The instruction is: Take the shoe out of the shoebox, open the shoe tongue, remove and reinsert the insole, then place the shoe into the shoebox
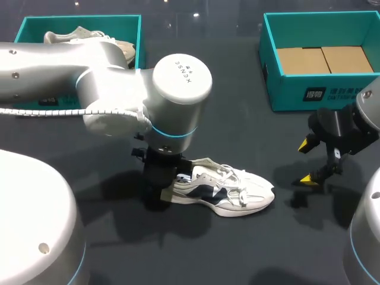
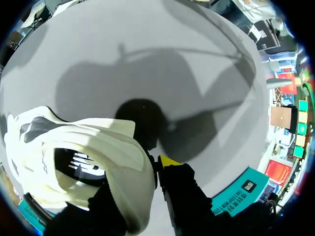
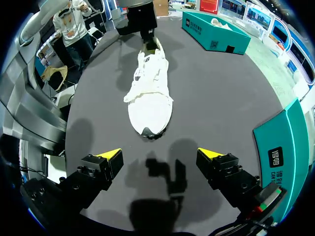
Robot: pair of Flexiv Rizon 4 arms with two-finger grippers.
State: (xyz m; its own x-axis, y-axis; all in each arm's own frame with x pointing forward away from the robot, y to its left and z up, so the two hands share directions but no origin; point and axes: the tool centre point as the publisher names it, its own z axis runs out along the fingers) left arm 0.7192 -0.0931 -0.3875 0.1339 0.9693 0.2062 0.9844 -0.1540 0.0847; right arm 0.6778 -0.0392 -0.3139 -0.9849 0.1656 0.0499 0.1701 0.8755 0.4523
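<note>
Left gripper: clamped on the heel collar of the white fabric sneaker with navy side panels. One yellow-tipped finger pressed on the outside of the heel, the other dark finger down inside the opening.
Left arm: in from the left side in the head view, wrist pointing straight down over the heel, left gripper mostly hidden under the wrist.
Sneaker position: out of both boxes, resting sole-down on the dark grey matte table near the middle, white fabric sneaker with navy side panels lying heel toward the left arm and toe toward the right arm. Laces loose over the tongue.
Right gripper: fingers wide apart, nothing between them, above bare table, just short of the toe of the sneaker.
Right arm: in from the right side in the head view, right gripper held clear of the sneaker.
Far right: teal cardboard shoebox with a brown card liner, open top, no shoe in it.
Far left: second teal cardboard shoebox, partly behind the left arm, holding a pale grey shoe.
</note>
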